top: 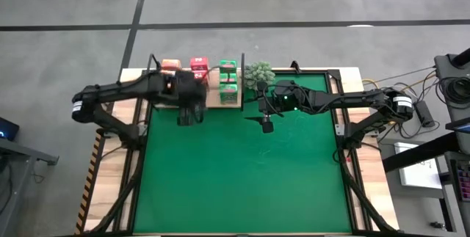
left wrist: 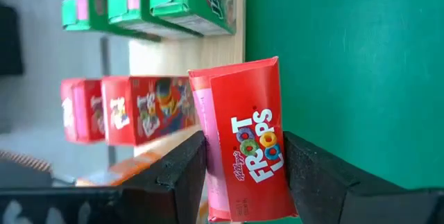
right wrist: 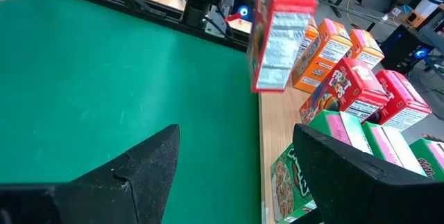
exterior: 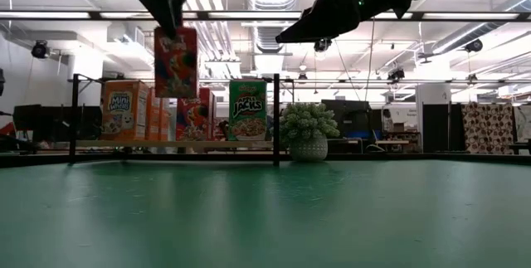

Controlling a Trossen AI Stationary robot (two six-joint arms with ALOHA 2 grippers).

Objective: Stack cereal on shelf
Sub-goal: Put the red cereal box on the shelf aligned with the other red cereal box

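The left gripper (left wrist: 243, 175) pinches one red Froot Loops box (left wrist: 244, 141) between its two dark fingers (left wrist: 182, 172), which press on the two broad faces of the box. In the low view the box (exterior: 176, 62) hangs under this gripper (exterior: 168, 21), clear above the green mat (exterior: 265, 218) and not touching it. Its printed face is upright there.

Just beyond the held box is the shelf (left wrist: 208, 50), a light wood board at the far edge of the mat. On the board, nearest to the gripper, stand two more red boxes (left wrist: 142, 109), side by side. A little farther along the board stand the green boxes (left wrist: 187, 2) in a close row. On the other side of the red ones the orange boxes (right wrist: 326, 54) stand at the end of the board. From above, the gripper (top: 189, 108) is over the front edge of the shelf (top: 213, 97), near its middle.

The right gripper (right wrist: 236, 175) is farther off, raised over the mat beside the shelf's end with its fingers spread wide and nothing between them. Close behind this gripper (top: 266, 123), just past the black upright (exterior: 275, 119) of the shelf, stands a bushy grey-green plant (top: 258, 73) in a pale pot.
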